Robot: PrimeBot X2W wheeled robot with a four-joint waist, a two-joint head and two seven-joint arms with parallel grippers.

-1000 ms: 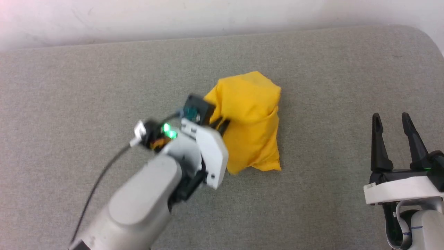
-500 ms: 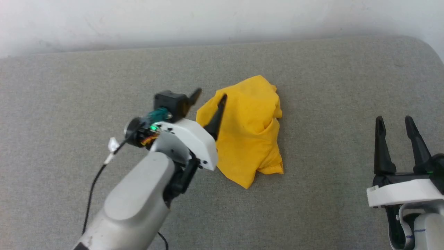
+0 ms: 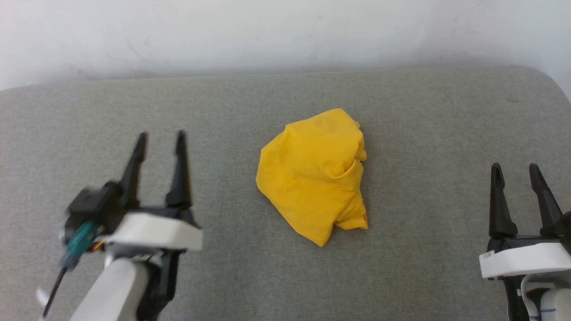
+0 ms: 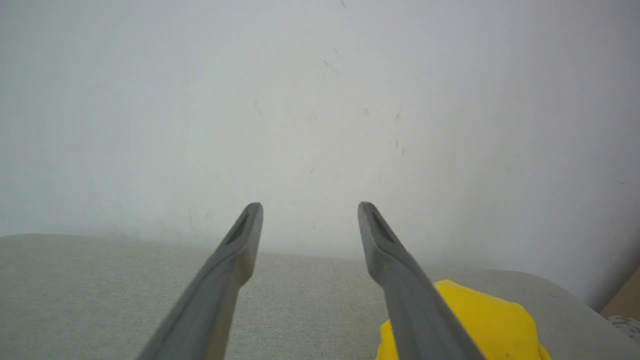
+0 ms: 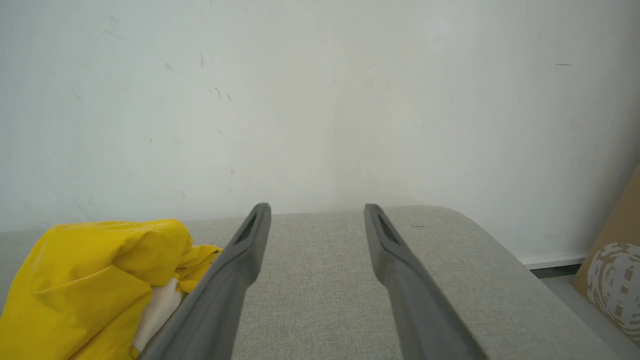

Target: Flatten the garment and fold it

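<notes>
The garment [image 3: 314, 174], a bright yellow T-shirt, lies crumpled in a heap on the middle of the grey cushioned surface [image 3: 232, 107], plain yellow side up. A white patch peeks from under a fold of the garment [image 5: 95, 280] in the right wrist view. My left gripper [image 3: 160, 140] is open at the lower left, well apart from the cloth, nothing between its fingers. My right gripper [image 3: 516, 171] stands open at the lower right, also empty. The garment [image 4: 480, 320] shows past the right finger in the left wrist view.
A white wall [image 3: 285, 31] runs along the far edge of the surface. The surface's rounded right corner [image 3: 548, 84] drops off to the floor, where a brown cardboard box [image 5: 612, 270] leans by the wall. Bare cushion lies on both sides of the heap.
My left gripper let go of the garment and drew back to the lower left. The cloth slumped into a lower heap. The head camera tilted, shifting the whole view down a little.
</notes>
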